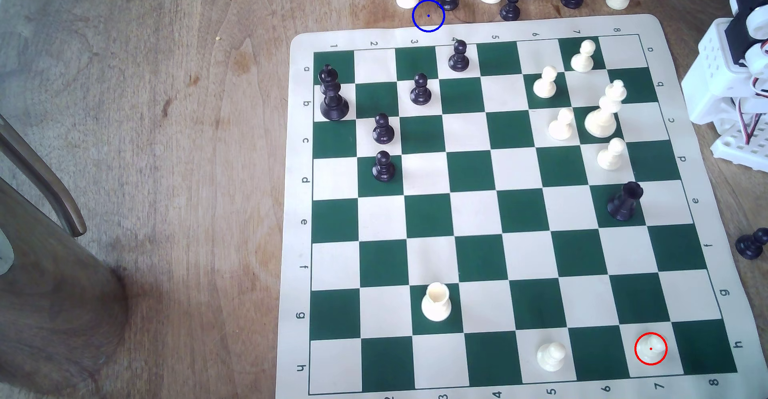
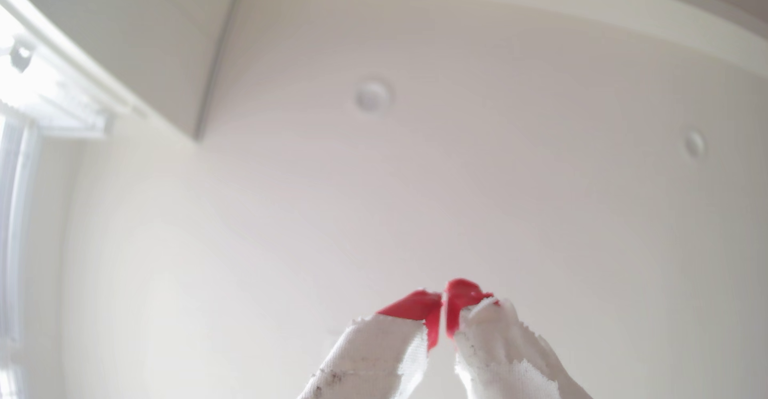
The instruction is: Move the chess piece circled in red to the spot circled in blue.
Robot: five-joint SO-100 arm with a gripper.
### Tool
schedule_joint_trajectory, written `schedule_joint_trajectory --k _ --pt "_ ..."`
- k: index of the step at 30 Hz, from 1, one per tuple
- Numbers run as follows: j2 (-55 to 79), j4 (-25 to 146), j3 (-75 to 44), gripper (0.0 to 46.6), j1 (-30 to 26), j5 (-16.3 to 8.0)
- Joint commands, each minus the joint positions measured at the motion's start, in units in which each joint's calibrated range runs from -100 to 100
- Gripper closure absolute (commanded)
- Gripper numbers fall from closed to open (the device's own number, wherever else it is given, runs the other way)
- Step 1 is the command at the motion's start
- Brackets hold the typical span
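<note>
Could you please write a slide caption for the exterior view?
Red-circled cream pawn on the chessboard, blue-circled spot on bare tabletop beyond.

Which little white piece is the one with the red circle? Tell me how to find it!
Look at the green and cream chessboard, then its bottom row, marked h. Near the exterior view's right end, on a cream square, stands the chess piece circled in red. Another cream pawn shares that row, but has no red ring.

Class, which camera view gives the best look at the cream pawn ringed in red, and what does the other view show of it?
The exterior view: the pawn stands upright on a cream square in row h. The wrist view faces a ceiling, showing the shut pincer, nothing of the pawn.
</note>
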Motion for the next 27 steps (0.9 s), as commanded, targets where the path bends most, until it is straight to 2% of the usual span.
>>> schedule_joint_trajectory --k 1,21,27 --pt "0.05 -0.43 0.63 46.4 -0.56 -0.63" --pt "0.14 42.90 -22.40 46.4 -7.21 -1.03" --pt "0.14 53.95 -24.84 46.4 -9.09 -0.63"
